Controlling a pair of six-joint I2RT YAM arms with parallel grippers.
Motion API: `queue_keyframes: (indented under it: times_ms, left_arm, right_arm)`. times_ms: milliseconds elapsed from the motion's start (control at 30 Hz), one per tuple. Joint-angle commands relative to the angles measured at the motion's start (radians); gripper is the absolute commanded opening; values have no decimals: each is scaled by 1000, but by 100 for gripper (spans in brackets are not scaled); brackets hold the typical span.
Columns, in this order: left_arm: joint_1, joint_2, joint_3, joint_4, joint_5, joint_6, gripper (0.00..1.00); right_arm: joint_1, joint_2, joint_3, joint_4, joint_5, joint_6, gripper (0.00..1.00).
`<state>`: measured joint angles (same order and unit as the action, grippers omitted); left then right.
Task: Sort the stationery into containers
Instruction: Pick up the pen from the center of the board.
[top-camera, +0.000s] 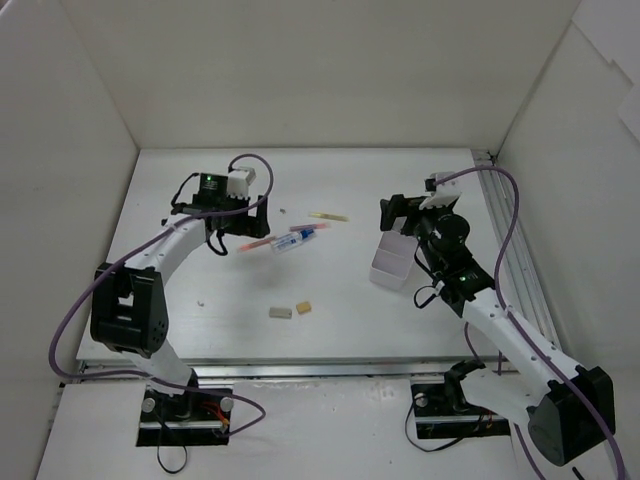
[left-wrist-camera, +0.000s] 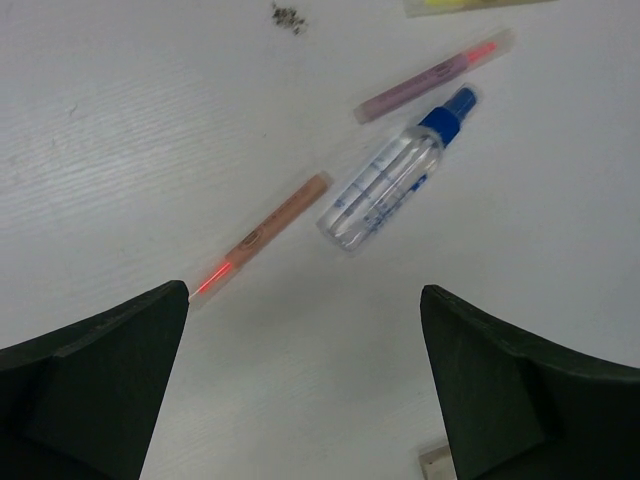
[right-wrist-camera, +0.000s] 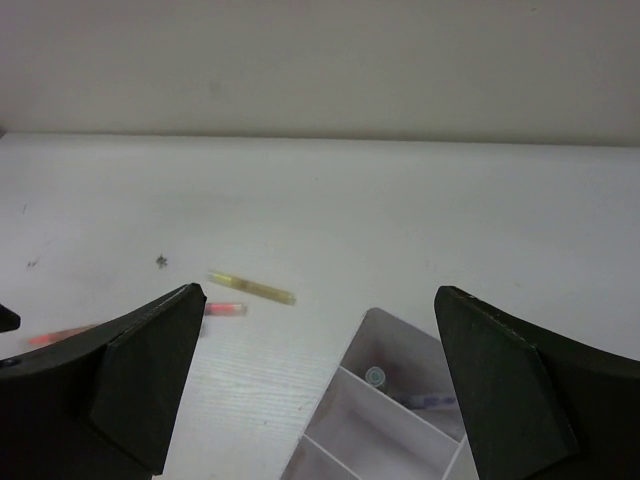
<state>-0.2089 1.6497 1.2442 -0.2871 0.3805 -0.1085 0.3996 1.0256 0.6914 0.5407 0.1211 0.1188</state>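
While our right jaws gaped empty over the divided box, a thin pen inside, our left jaws stood spread above the red pen and tube on the surface, seemingly choosing.

The pens and tube lie left of the box.
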Motion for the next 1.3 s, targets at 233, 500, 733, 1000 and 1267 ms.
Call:
queue_keyframes:
  times_ms: [233, 500, 733, 1000, 1267]
  left_arm:
    - [78, 85, -39, -55, -66, -22, 100]
    - [30, 131, 14, -89, -207, 58, 100]
    - [20, 229, 110, -155, -117, 190, 100]
    - [11, 278, 153, -211, -100, 231, 94]
    - [11, 288, 176, -251, -60, 299, 75]
  right_arm:
    - [-8, 25, 63, -70, -113, 30, 98]
    - [-7, 10, 62, -81, -144, 21, 98]
    - [-5, -16, 46, -74, -126, 12, 98]
    - [-10, -101, 22, -84, -133, 18, 98]
    - [-10, -206, -18, -79, -98, 13, 98]
